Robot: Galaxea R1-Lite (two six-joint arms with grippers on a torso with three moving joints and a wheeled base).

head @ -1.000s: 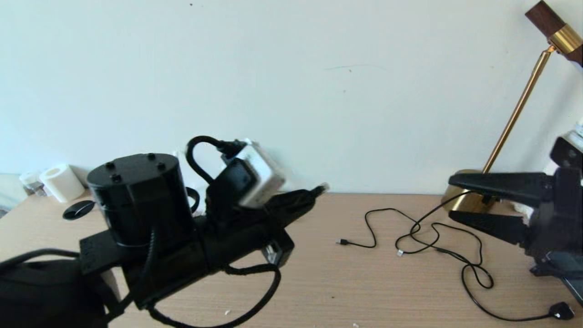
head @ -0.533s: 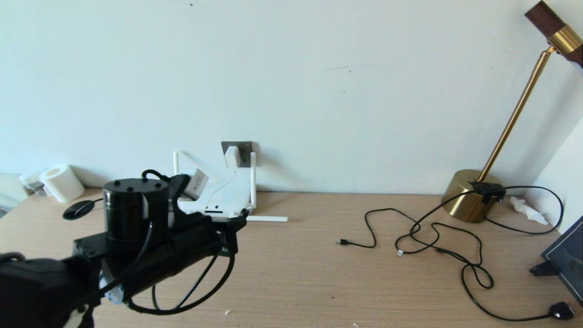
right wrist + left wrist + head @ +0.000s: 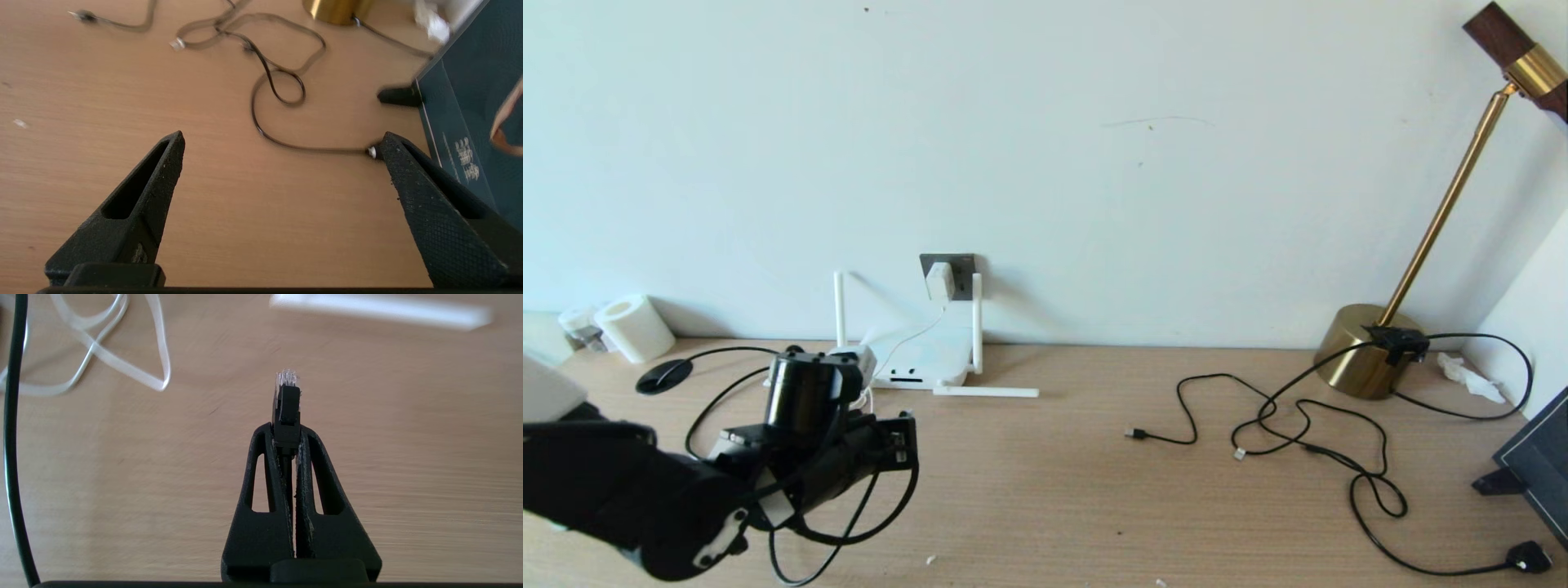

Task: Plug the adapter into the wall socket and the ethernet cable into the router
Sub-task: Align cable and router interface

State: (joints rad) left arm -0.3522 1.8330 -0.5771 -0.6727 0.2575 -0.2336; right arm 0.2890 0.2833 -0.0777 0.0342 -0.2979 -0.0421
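Note:
The white adapter (image 3: pixel 939 280) sits in the dark grey wall socket (image 3: pixel 961 265), and its thin white cord runs down to the router (image 3: pixel 923 359). The router lies flat against the wall with two antennas upright and one antenna (image 3: pixel 985 392) lying on the table. My left arm (image 3: pixel 805 425) hangs low over the table in front of the router. In the left wrist view my left gripper (image 3: pixel 286 433) is shut on the black boot of the ethernet cable (image 3: pixel 287 408), whose clear plug sticks out past the fingertips. The cable loops back across the table (image 3: pixel 715 388). My right gripper (image 3: pixel 282 141) is open over bare table, out of the head view.
Thin black cables (image 3: pixel 1298 425) sprawl across the right half of the table, ending in a black plug (image 3: pixel 1529 558). A brass lamp (image 3: pixel 1364 351) stands at the back right, a dark panel on a stand (image 3: pixel 1535 465) at the right edge, and a paper roll (image 3: pixel 633 327) at the far left.
My left arm has dropped and pulled back to the left with the ethernet plug, uncovering the router and the socket. My right gripper has left the head view.

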